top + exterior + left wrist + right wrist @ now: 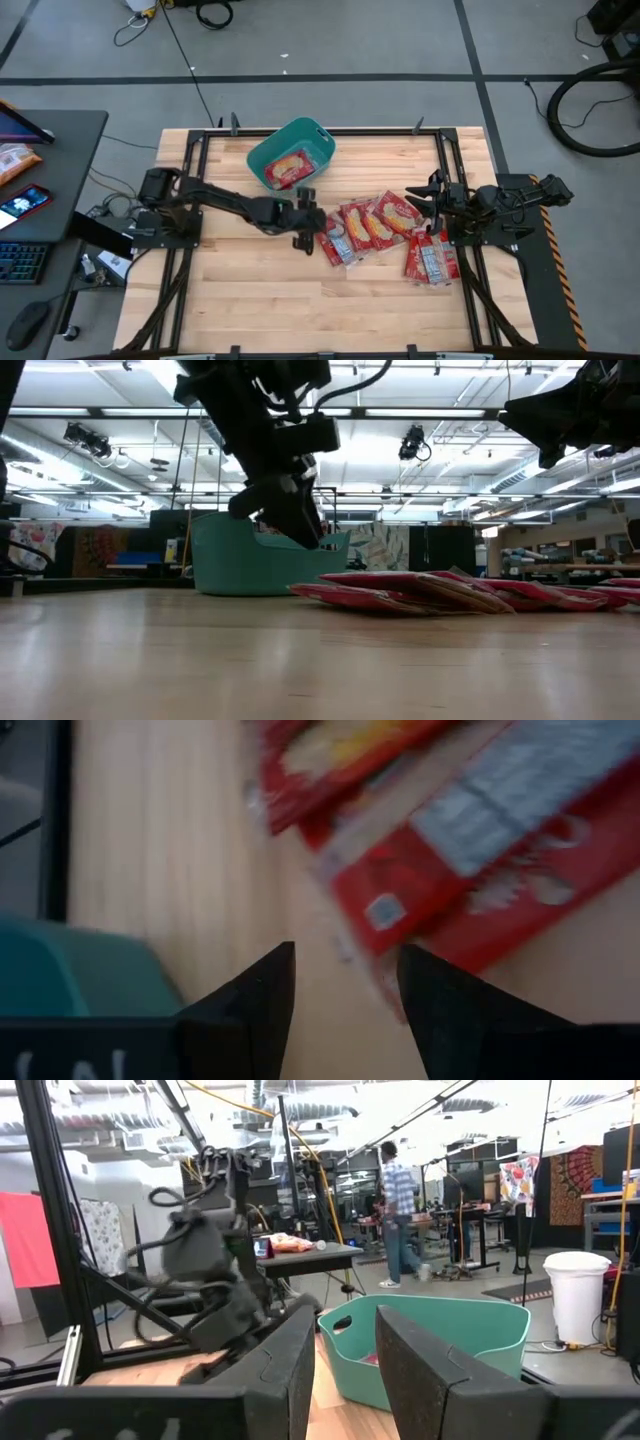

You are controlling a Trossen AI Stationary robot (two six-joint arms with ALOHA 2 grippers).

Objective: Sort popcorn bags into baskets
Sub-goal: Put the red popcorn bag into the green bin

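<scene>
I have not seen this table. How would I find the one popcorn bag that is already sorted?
Look for the teal basket at the far edge of the wooden table, left of the middle. One red popcorn bag lies flat inside it. The other bags lie overlapping on bare wood to the right; only this one has teal walls around it.

You have one teal basket [291, 157] with one popcorn bag [289, 169] inside — about six more bags [362, 229] on the desk [260, 290].
</scene>
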